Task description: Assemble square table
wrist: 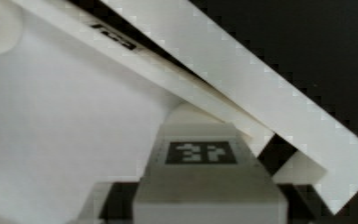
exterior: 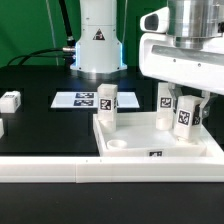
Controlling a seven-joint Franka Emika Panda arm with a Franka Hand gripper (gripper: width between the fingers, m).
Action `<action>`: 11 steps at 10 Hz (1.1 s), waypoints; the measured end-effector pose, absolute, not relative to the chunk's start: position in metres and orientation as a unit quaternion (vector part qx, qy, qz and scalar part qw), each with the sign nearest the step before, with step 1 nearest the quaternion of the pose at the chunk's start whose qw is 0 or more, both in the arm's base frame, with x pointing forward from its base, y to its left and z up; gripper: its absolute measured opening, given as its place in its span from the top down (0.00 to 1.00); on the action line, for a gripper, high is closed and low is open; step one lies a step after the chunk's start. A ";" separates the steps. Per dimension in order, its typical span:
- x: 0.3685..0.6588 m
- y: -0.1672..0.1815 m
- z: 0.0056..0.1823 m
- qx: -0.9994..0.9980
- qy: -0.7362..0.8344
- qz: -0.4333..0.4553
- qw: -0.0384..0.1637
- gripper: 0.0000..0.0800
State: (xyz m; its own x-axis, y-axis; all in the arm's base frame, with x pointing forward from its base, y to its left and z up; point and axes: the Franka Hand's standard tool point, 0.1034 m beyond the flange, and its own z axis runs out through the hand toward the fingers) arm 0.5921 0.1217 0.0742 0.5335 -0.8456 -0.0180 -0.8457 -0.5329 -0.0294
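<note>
The white square tabletop (exterior: 140, 143) lies flat with its raised rim up. One tagged leg (exterior: 107, 101) stands upright in its far corner on the exterior view's left, and a second leg (exterior: 165, 97) stands at the far side. My gripper (exterior: 187, 120) is shut on a third tagged leg (exterior: 186, 115), held upright over the tabletop's corner on the exterior view's right. In the wrist view this leg (wrist: 202, 160) fills the space between the dark fingers (wrist: 302, 200), above the tabletop's floor (wrist: 51, 120) and rim (wrist: 211, 60). Whether its lower end touches the tabletop is hidden.
A long white border rail (exterior: 50, 170) runs along the front. The marker board (exterior: 82, 98) lies behind the tabletop. A loose leg block (exterior: 10, 100) sits at the exterior view's left, another at the edge (exterior: 2, 127). The arm's base (exterior: 97, 40) stands at the back.
</note>
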 end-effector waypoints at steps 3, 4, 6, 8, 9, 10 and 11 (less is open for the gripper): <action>0.592 0.122 0.074 -0.868 0.496 0.003 0.019 0.63; 0.592 0.122 0.074 -0.869 0.494 0.003 0.018 0.37; 0.592 0.125 0.075 -0.892 0.452 0.003 0.018 0.22; 0.592 0.126 0.076 -0.922 0.386 0.001 0.019 0.19; 0.592 0.126 0.076 -0.935 0.353 0.000 0.019 0.19; 0.592 0.126 0.076 -0.948 0.319 -0.001 0.017 0.19; 0.592 0.127 0.077 -0.968 0.250 -0.005 0.010 0.19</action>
State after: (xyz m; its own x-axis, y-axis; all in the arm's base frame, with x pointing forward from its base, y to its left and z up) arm 0.5919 0.1274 0.0766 0.8751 -0.4840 0.0042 -0.4838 -0.8749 -0.0213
